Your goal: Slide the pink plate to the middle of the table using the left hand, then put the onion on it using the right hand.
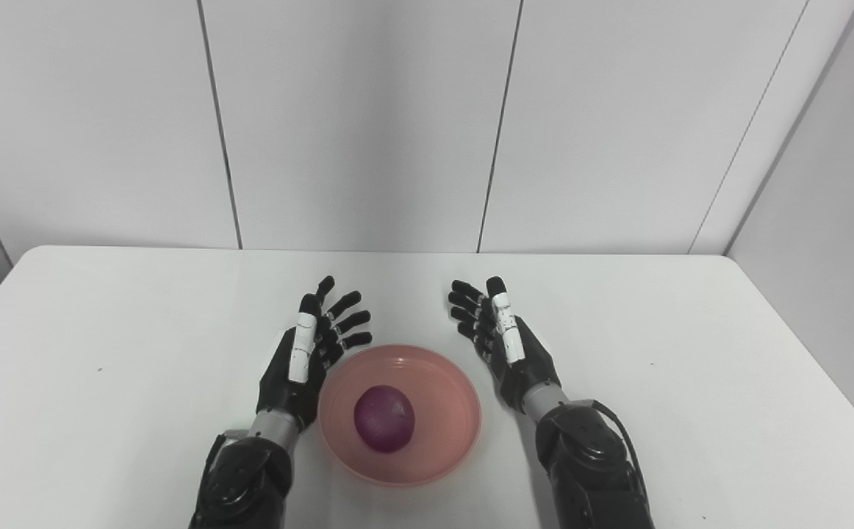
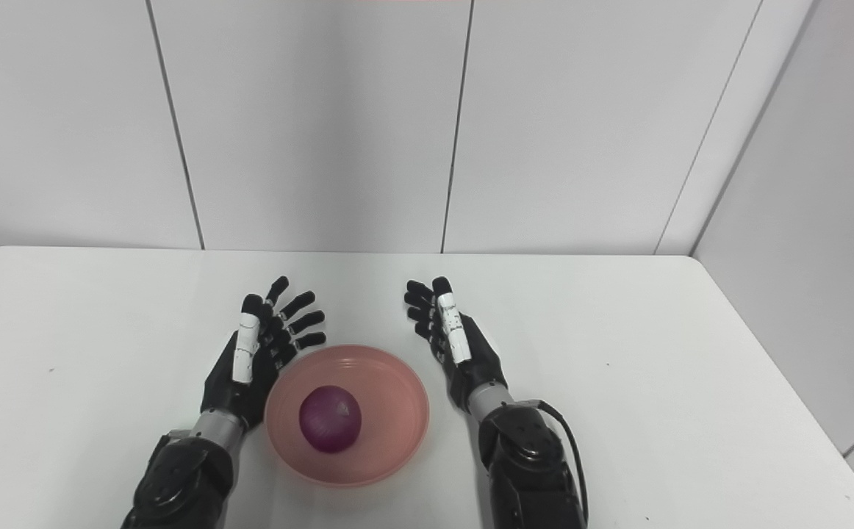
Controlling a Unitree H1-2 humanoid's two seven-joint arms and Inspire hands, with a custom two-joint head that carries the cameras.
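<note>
a white table with rounded far corners is filling the lower half of both views, its matte top showing only a few tiny dark specks. behind it a wall of pale grey panels is rising, split by thin dark vertical seams, and on the right a second panelled wall is angling toward the camera, forming a corner with the back wall. the light is falling soft and even, giving faint shadows under the arms.

the pink plate is sitting on the table near the front edge, roughly midway across its width, between the two forearms. the onion, a purple-red bulb, is lying inside the plate, close to its centre and slightly toward the left side.

the left hand is resting just beside the plate's left rim, its fingers spreading apart and pointing toward the back wall, gripping nothing. whether it is touching the rim cannot be told. the right hand is standing to the right of the plate, clear of the rim, palm facing inward, fingers extended and slightly separated, also empty.
</note>
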